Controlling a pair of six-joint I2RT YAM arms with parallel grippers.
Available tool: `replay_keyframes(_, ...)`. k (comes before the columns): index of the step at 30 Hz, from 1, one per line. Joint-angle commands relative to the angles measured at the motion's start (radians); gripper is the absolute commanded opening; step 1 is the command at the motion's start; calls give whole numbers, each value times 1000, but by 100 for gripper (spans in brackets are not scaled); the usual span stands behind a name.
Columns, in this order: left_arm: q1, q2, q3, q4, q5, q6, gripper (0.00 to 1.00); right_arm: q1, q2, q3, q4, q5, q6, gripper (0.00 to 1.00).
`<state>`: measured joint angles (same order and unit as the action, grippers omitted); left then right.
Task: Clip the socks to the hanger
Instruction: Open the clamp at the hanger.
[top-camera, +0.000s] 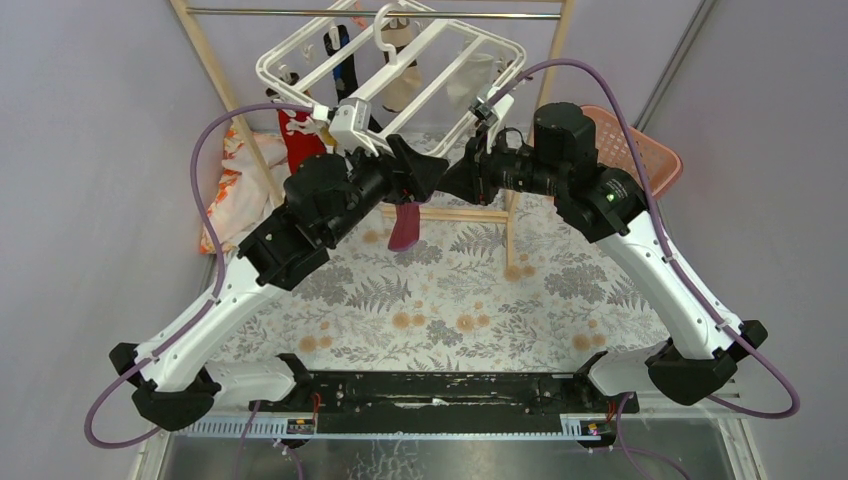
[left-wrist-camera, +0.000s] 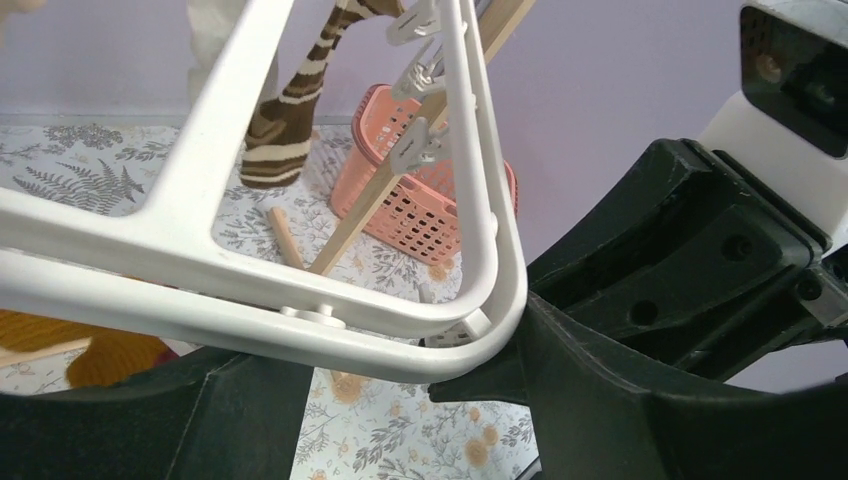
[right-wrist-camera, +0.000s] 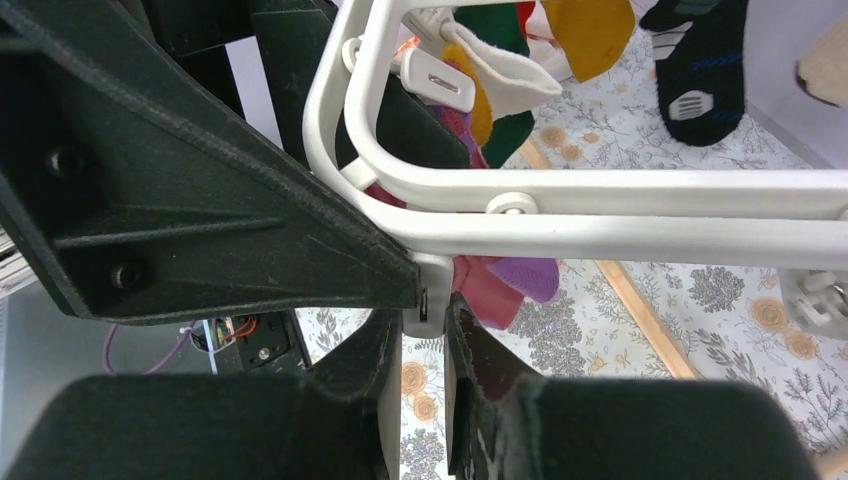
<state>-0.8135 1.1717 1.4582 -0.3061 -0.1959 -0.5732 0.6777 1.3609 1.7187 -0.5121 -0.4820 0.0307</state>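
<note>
The white hanger (top-camera: 400, 70) hangs from the rod, with a red sock (top-camera: 298, 140), a black sock (top-camera: 345, 65) and pale socks clipped on. Both grippers meet at its near edge. My left gripper (top-camera: 422, 168) is open, and the hanger's corner (left-wrist-camera: 480, 320) lies across its spread fingers (left-wrist-camera: 640, 400). My right gripper (right-wrist-camera: 425, 320) is shut on a small white clip (right-wrist-camera: 428, 295) under the frame (right-wrist-camera: 600, 225). A maroon sock (top-camera: 405, 225) hangs just below the grippers; in the right wrist view it (right-wrist-camera: 488, 298) sits beside the clip with a purple sock (right-wrist-camera: 530, 275).
The wooden rack (top-camera: 215, 70) holds the rod, and its foot bar (top-camera: 450, 213) lies under the grippers. A pink lattice basket (top-camera: 645, 150) stands at the back right. An orange-and-white cloth (top-camera: 235, 185) lies at the back left. A brown-striped sock (left-wrist-camera: 285, 110) hangs on the hanger.
</note>
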Motion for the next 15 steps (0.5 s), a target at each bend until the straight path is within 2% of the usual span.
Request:
replay_keyframes(1,-12,19,48,144,-21,15,75,9,-17,-3,-48,-38,-10,0)
replay_keyframes(4,-23,23,53,149,-26,12,75,10,-10,-3,-54,-38,-12,0)
replay_keyframes(8,-45,26,62,151,-42,24,66,11,-6,-1,-55,-28,-12,0)
replay_keyframes(10,-53,26,67,150,-52,31,59,11,-6,2,-55,-27,-12,0)
replay_keyframes(13,-59,25,65,151,-53,33,43,11,-6,6,-57,-29,-11,0)
replay_keyframes(15,-61,20,59,157,-50,31,39,11,-6,7,-59,-26,-11,0)
